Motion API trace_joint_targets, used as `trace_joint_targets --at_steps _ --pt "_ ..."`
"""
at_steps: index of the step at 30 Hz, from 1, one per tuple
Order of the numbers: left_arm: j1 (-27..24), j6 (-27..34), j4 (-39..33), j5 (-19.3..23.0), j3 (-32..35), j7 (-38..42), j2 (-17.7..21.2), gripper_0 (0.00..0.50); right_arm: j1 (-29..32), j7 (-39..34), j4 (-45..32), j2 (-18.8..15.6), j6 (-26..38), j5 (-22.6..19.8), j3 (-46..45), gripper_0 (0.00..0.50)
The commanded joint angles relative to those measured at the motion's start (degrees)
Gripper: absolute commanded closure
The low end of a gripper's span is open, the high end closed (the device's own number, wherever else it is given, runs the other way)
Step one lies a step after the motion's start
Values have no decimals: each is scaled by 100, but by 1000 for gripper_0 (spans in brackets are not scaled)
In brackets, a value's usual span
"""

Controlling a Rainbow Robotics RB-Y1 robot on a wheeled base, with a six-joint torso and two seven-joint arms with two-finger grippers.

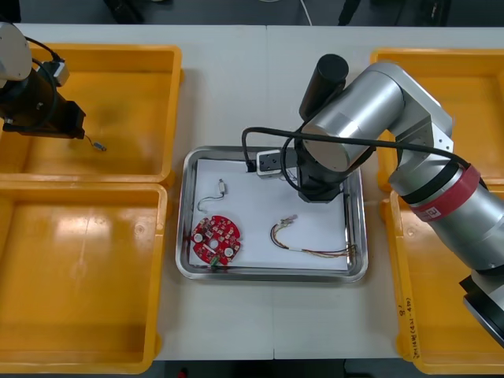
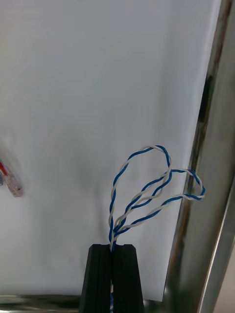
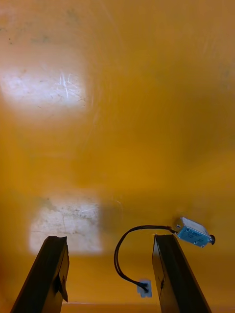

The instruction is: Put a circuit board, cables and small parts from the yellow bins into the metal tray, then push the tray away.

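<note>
My right gripper (image 2: 115,247) is shut on a twisted blue and white cable (image 2: 152,188), whose loops lie on the white floor of the metal tray (image 1: 186,206) close to its shiny side rim (image 2: 211,195). That arm's wrist (image 1: 319,185) hovers over the tray's far right part. In the tray lie a round red circuit board (image 1: 216,239), a red and yellow cable (image 1: 303,240) and a small metal part (image 1: 219,191) with a wire. My left gripper (image 3: 115,274) is open low in the far left yellow bin (image 1: 157,59), beside a small metal part (image 3: 194,232) with a black lead.
The near left yellow bin (image 1: 79,346) holds nothing I can see. Two more yellow bins (image 1: 386,59) stand at the right, partly covered by my right arm. A connector end of the red and yellow cable (image 2: 12,182) lies a little way off from my right fingers.
</note>
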Motion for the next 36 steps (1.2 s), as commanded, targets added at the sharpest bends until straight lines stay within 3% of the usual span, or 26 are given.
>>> trace_joint_targets --at_steps 1,10,15,17,18,19,20,21,22,23,29,36 --pt "-144 300 -412 47 144 -147 265 0 89 75 30 68 -120 30 114 500" --pt "-144 880 -1010 161 153 117 247 0 159 102 188 68 -445 144 255 500" --pt "-144 933 -1177 495 153 706 177 0 159 84 188 68 -445 135 255 496" --pt "-144 933 -1212 539 153 732 151 0 159 75 188 77 -454 135 255 456" --pt "-144 951 -1229 539 153 732 133 0 159 75 188 68 -445 135 255 392" --pt "-144 951 -1221 539 153 741 115 0 150 58 188 68 -454 126 255 282" --pt "-144 951 -1229 539 153 741 98 0 159 58 188 68 -454 135 255 245" --pt "-144 951 -1221 530 153 741 80 0 159 49 179 68 -454 126 255 164" --pt "-126 942 -1221 522 153 741 54 0 159 49 162 68 -445 135 246 49" --pt "-126 933 -1221 522 153 741 45 0 150 40 162 68 -436 126 246 14" --pt "50 634 -1221 513 109 759 -16 0 150 -30 39 68 -287 135 202 0" --pt "120 441 -1150 478 -102 882 -34 0 115 -188 -410 68 390 109 26 0"
